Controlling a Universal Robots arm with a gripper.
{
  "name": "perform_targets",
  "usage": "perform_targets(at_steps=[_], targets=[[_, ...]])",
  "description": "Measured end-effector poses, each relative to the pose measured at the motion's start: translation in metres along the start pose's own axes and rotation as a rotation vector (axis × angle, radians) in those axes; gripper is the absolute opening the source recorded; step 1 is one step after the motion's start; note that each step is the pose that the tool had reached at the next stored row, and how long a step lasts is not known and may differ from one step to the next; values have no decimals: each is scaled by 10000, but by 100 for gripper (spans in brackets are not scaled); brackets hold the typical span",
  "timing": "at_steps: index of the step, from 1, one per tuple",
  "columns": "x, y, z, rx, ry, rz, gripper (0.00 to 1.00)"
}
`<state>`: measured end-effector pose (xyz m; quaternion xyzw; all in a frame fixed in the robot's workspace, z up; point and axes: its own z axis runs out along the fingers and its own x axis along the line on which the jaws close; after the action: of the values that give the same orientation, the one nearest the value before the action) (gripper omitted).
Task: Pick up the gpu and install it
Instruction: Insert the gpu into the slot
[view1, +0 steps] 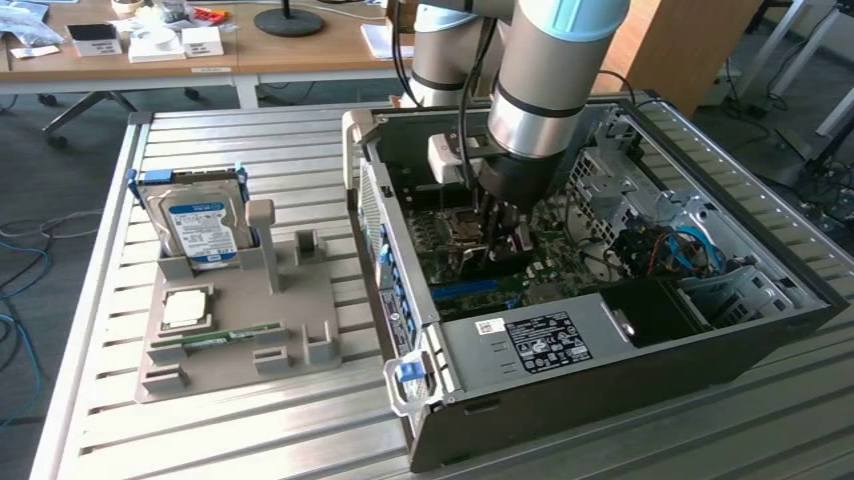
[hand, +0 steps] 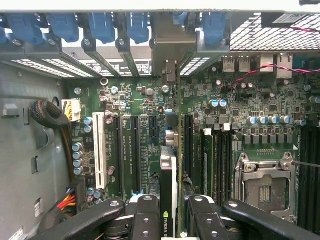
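Pincer: black metal pincer (hand: 175, 222), its blunt fingers narrowed onto the card's two flat faces.
Card: thin gpu (hand: 169, 182), green board edge and black cooler, held on edge inside the case over the motherboard.
Board: glossy green motherboard (hand: 135, 100), with long black slots (hand: 135, 155) beside the card.
Rear: perforated grey steel wall (hand: 35, 67) and blue plastic clips (hand: 102, 25).

The arm (view1: 541, 70) reaches straight down into the case (view1: 627, 385), wrist vertical, gripper (hand: 172, 220) low inside it, fingers (hand: 145, 217) clamped on the gpu (hand: 168, 180).
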<state>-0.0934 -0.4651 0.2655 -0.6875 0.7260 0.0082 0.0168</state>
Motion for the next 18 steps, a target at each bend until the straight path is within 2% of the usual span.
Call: perform_targets(at_steps=[18], targets=[[3,0,64,-1,2,2,27]])
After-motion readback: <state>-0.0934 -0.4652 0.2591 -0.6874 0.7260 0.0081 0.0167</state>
